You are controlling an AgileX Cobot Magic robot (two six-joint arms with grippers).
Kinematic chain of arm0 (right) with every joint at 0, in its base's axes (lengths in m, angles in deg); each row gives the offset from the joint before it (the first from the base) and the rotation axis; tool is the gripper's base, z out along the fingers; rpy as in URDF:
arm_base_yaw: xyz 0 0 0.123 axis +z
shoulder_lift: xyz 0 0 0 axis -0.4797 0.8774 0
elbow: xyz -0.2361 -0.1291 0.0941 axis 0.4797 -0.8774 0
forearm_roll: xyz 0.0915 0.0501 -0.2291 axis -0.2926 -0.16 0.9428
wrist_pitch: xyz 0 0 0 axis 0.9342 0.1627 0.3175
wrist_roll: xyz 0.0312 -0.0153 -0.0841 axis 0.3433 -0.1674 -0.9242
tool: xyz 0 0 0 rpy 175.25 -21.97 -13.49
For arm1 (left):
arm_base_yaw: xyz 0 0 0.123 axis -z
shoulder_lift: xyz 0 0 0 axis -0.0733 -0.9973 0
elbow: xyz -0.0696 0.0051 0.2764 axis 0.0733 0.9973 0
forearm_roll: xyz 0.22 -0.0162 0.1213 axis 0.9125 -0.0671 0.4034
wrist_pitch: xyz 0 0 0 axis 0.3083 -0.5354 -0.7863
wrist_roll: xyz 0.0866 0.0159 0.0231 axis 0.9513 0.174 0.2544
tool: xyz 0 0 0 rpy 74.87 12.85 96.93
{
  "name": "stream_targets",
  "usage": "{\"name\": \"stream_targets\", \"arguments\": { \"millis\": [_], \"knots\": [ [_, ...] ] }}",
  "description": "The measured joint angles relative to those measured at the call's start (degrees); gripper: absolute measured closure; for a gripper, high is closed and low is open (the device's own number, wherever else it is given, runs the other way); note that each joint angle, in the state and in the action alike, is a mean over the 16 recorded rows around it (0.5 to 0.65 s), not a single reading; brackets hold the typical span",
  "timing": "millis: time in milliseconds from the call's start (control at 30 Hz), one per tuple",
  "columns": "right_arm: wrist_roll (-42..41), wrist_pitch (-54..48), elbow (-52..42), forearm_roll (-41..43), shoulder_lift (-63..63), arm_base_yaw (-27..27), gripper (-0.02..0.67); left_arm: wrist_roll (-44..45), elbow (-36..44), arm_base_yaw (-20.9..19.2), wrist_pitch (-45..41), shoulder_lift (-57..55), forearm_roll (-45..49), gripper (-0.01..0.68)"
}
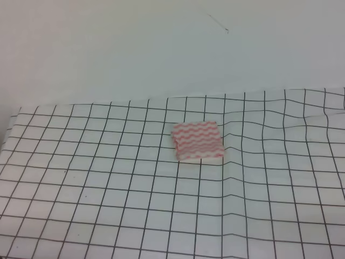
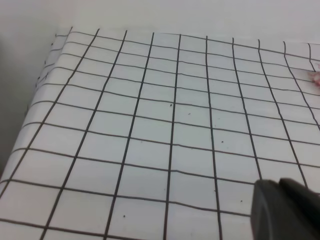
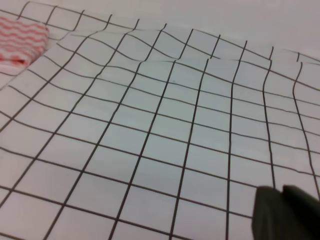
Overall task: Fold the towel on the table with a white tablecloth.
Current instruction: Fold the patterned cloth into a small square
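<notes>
1. Near the middle of the table, the towel lies folded into a small rectangle on the tablecloth.
2. Only a dark corner of the left gripper and of the right gripper shows; whether their jaws are apart or together cannot be told.

**Three views over one gridded table**

The exterior high view looks down from the front at a slant, taking in the tablecloth out to the far wall, with the towel near the middle.

The left wrist view sits low and close over the cloth's left part, facing its far left edge; a dark piece of the left gripper fills the lower right corner, and a sliver of towel shows at the right border.

The right wrist view is equally near, facing wrinkled cloth, with the towel upper left and the right gripper lower right.
</notes>
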Motion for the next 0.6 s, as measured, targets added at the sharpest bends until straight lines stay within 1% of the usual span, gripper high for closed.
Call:
{"name": "stream_targets", "arguments": {
  "millis": [600],
  "knots": [
    [0.03, -0.06, 0.00, 0.00, 0.08, -0.01, 0.621, 0.00, 0.00, 0.00, 0.00, 0.00, 0.00, 0.672]
  ]
}}
